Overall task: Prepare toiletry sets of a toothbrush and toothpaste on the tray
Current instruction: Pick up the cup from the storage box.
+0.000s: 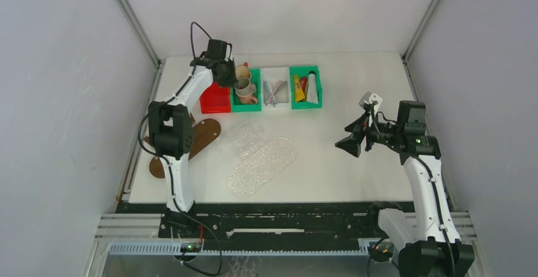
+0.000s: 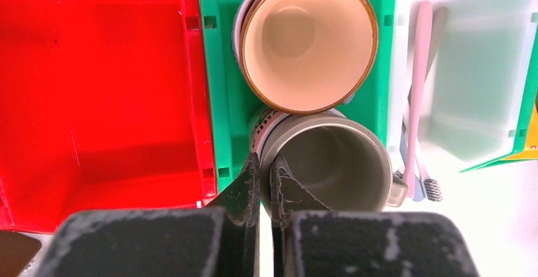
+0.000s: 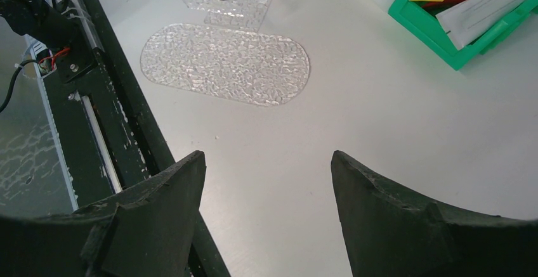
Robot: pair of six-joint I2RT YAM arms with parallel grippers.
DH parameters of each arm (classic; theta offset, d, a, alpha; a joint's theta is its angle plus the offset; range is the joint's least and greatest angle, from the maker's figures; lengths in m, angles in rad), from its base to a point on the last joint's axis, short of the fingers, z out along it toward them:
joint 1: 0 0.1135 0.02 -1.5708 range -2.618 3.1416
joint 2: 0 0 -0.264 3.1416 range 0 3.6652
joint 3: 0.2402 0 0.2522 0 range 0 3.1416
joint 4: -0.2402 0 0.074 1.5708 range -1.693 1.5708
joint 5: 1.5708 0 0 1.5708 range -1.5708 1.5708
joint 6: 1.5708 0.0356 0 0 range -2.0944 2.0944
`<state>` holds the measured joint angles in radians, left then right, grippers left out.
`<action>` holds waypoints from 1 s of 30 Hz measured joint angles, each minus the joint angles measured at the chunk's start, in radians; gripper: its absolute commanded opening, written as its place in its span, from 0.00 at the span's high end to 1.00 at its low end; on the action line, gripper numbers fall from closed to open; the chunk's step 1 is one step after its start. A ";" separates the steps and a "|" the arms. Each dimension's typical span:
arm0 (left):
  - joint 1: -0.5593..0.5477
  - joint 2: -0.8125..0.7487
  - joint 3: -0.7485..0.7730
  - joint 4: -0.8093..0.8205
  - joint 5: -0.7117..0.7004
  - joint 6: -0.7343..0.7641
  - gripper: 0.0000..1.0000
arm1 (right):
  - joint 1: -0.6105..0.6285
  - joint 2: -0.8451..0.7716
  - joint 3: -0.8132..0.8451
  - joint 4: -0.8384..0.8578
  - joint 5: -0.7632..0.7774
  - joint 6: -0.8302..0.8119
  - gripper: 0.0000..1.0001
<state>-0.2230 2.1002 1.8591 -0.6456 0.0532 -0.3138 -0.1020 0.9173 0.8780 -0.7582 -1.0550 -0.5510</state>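
Grips the grey mug (image 2: 330, 169) by its wall with the left jaws, pinched almost together, one finger outside the rim and one inside. Touching it behind, a tan mug (image 2: 308, 36), both upright in a green bin (image 2: 219, 68). Flanked on the left by a red bin (image 2: 95, 68), on the right by a white bin (image 2: 482, 99) holding the toothbrushes (image 2: 419, 87). Between those jaws and the toothbrushes, the mugs and the bin walls. Further right, a second green bin (image 1: 305, 103) with the tubes (image 1: 298, 90), yellow, red and white, side by side. Holds the right jaws wide open on nothing, above bare worktop (image 3: 355, 131), well apart from the bins. Between the arms, flat, the clear oval tray (image 1: 263, 166); just beyond it a second clear piece (image 1: 246, 139); at the left edge, brown boards (image 1: 203, 136).
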 measured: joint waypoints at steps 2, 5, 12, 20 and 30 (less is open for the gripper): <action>0.000 -0.001 0.000 0.000 0.002 0.000 1.00 | 0.000 0.000 0.000 0.000 0.000 0.000 0.20; 0.000 -0.005 0.000 -0.001 0.002 0.001 1.00 | 0.000 0.000 0.000 0.000 0.000 0.000 0.20; 0.000 -0.039 0.000 -0.012 -0.002 0.018 1.00 | 0.000 0.000 0.000 0.000 0.000 0.000 0.20; 0.000 -0.110 -0.002 -0.012 -0.003 0.019 1.00 | -0.001 0.000 0.000 0.000 -0.001 0.000 0.20; -0.040 -0.352 -0.167 0.047 0.003 0.018 1.00 | -0.004 0.000 0.000 0.000 -0.002 0.000 0.20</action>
<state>-0.2626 1.7481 1.6917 -0.5987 0.0563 -0.2962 -0.1059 0.9173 0.8780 -0.7586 -1.0565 -0.5514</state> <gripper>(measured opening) 0.044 0.804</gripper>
